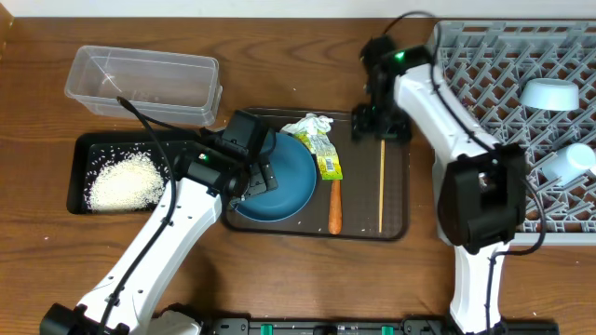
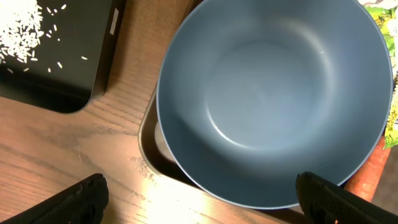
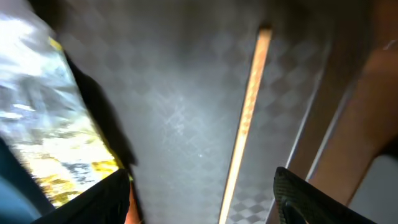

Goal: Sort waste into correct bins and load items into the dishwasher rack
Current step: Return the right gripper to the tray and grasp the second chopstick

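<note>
The dark blue dish (image 1: 289, 181) lies at the left of the brown serving tray (image 1: 396, 228) and fills the left wrist view (image 2: 273, 99). My left gripper (image 1: 256, 175) is open over its left rim (image 2: 199, 200), holding nothing. The tissue (image 1: 310, 124), snack wrapper (image 1: 327, 158), carrot (image 1: 334, 207) and chopsticks (image 1: 381, 186) lie on the tray. My right gripper (image 1: 380, 126) is open above the chopsticks' far end (image 3: 202, 199); the chopsticks (image 3: 245, 124) run between its fingers. Rice (image 1: 126, 181) is in the black tray (image 1: 82, 149). The clear tub (image 1: 140, 84) holds nothing. The light blue bowl (image 1: 549, 93) and white cup (image 1: 570, 163) are in the rack (image 1: 494, 65).
A few rice grains lie loose in the black tray. The rack sits along the right edge of the table, close to the brown tray. The wrapper (image 3: 50, 124) shows left of the right gripper.
</note>
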